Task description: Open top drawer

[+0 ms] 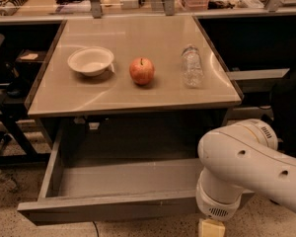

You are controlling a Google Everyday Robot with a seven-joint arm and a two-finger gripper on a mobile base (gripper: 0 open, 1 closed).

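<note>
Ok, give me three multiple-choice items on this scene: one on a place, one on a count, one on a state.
1. Where is the apple?
A. between the bowl and the bottle
B. inside the bowl
C. on the floor

2. How many things are on the table?
A. one
B. three
C. five

3. The top drawer is:
A. shut
B. taken out
C. pulled open

Key:
1 A, the apple sits mid-table between them.
2 B, there are bowl, apple and bottle.
3 C, its inside shows, with the gripper at the bottom edge by its right front.
</note>
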